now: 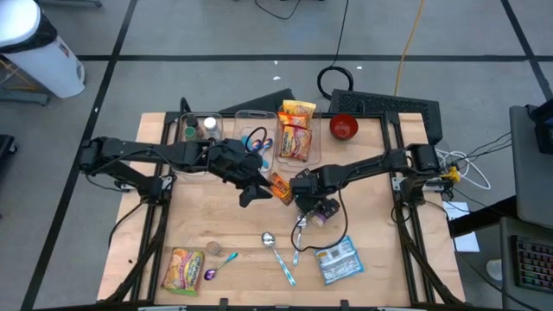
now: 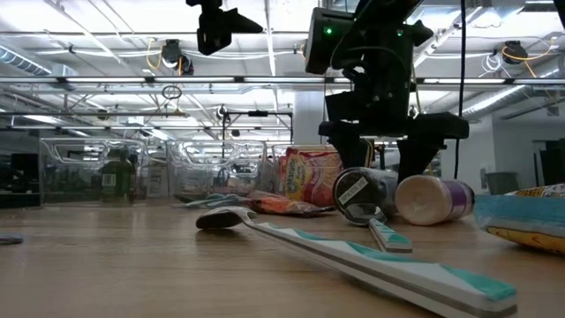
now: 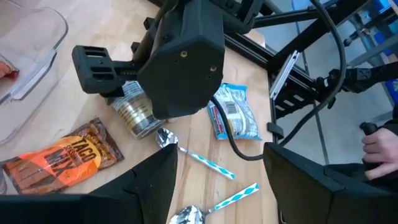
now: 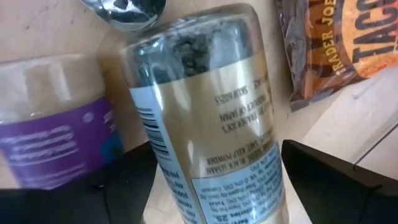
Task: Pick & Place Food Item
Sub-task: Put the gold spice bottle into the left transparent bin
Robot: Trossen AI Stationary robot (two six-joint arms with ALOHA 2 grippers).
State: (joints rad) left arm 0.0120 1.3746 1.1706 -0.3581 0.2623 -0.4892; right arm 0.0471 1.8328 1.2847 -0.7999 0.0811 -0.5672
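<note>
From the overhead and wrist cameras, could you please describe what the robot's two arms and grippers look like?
Both arms are matte black, built of slim jointed links. The left gripper and right gripper each end in two flat, angular black fingers. The right wrist housing is a blocky, faceted black shell with small screws. A black cable loops from beneath it. In the low view a green light glows on one arm.

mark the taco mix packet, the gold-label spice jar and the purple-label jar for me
taco mix packet (image 3: 59, 160): left wrist view, on the orange printed front.
gold-label spice jar (image 4: 211, 118): right wrist view, on the gold label at mid-body.
purple-label jar (image 2: 437, 199): low view, on its side wall as it lies on the table.
</note>
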